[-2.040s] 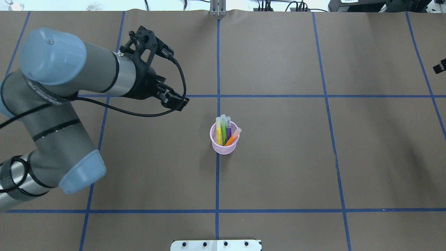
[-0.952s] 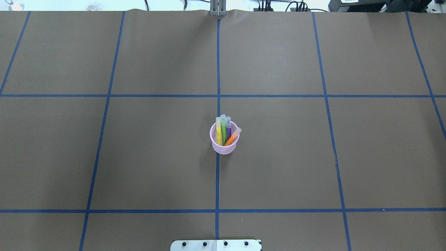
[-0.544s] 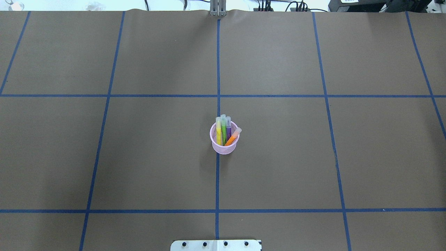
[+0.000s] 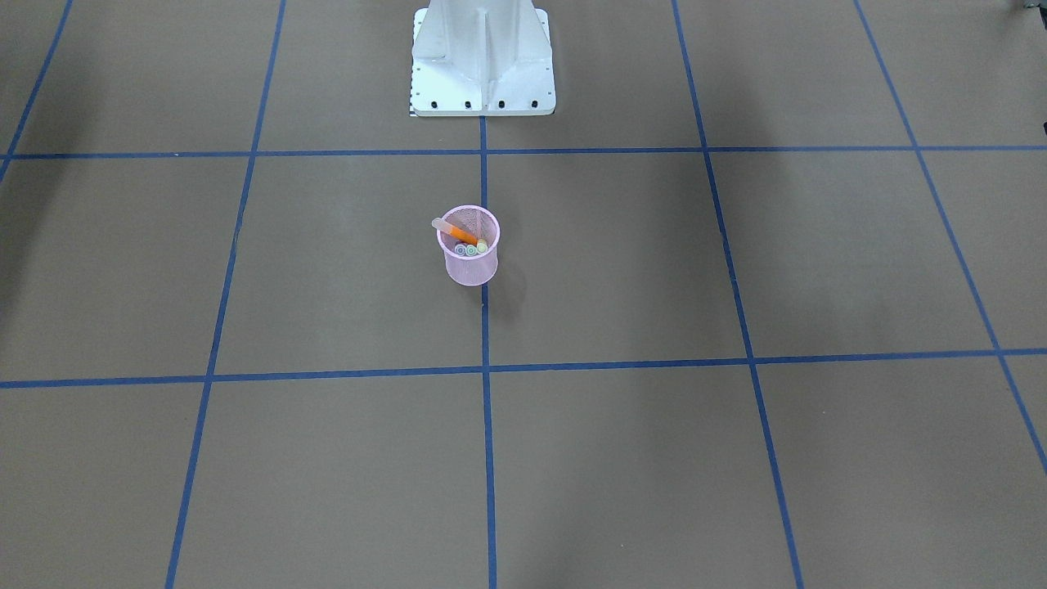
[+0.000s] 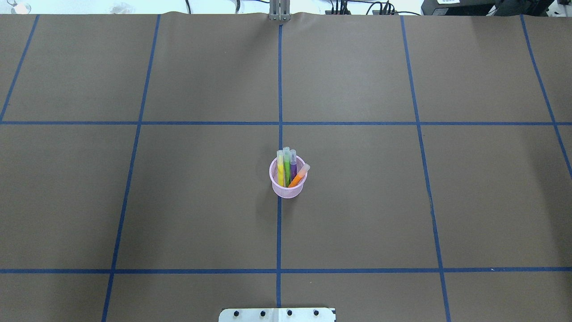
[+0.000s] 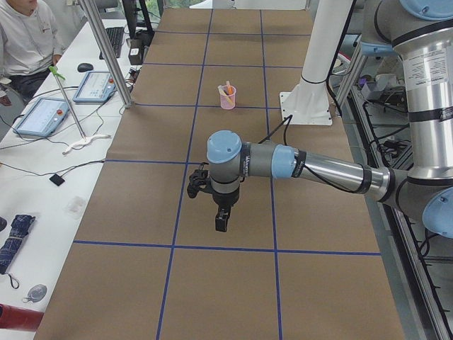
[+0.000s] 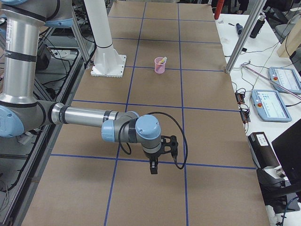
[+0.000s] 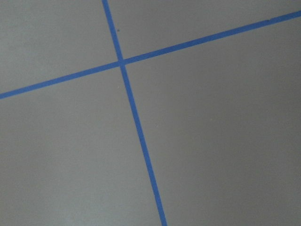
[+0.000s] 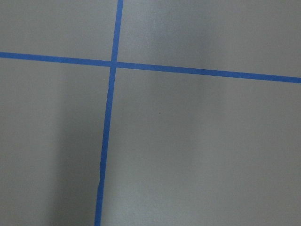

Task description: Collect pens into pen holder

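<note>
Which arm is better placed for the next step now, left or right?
Neither clearly. All four pens stand in the pen holder, no loose one shows. The left gripper and right gripper hang toward opposite table ends, similarly far from it.

the surface (image 5: 357,201) is covered in brown paper and marked into large squares by blue tape lines (image 5: 279,232). a pink mesh pen holder (image 5: 288,191) stands upright on the centre line, near the middle. the white robot base (image 4: 483,57) sits on that same line, well apart.
</note>
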{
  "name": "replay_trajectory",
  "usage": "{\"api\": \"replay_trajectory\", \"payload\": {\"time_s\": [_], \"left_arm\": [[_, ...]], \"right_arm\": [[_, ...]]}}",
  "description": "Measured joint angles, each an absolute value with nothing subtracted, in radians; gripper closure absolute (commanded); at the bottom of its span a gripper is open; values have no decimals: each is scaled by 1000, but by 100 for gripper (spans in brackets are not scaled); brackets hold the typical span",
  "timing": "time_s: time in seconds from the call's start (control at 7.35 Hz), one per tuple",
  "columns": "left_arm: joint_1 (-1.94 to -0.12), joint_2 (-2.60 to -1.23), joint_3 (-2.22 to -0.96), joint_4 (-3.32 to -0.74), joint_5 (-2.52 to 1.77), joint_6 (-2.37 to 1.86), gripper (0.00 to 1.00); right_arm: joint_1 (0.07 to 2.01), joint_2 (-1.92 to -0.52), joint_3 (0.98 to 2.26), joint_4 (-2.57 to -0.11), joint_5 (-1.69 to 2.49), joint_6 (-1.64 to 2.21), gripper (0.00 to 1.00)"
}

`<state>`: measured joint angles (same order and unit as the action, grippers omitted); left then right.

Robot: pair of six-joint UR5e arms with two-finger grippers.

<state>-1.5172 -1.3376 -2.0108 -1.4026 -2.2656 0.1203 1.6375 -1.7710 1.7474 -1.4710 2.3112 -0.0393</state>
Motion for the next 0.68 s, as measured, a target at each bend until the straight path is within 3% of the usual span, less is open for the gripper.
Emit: {"api": "replay_trajectory", "payload": {"time_s": [0.68], "left_arm": [[-1538, -1280, -2016, -1431, -2308, 129, 0]], "right_arm": [[1551, -1785, 1783, -1458, 2262, 43, 0]]}}
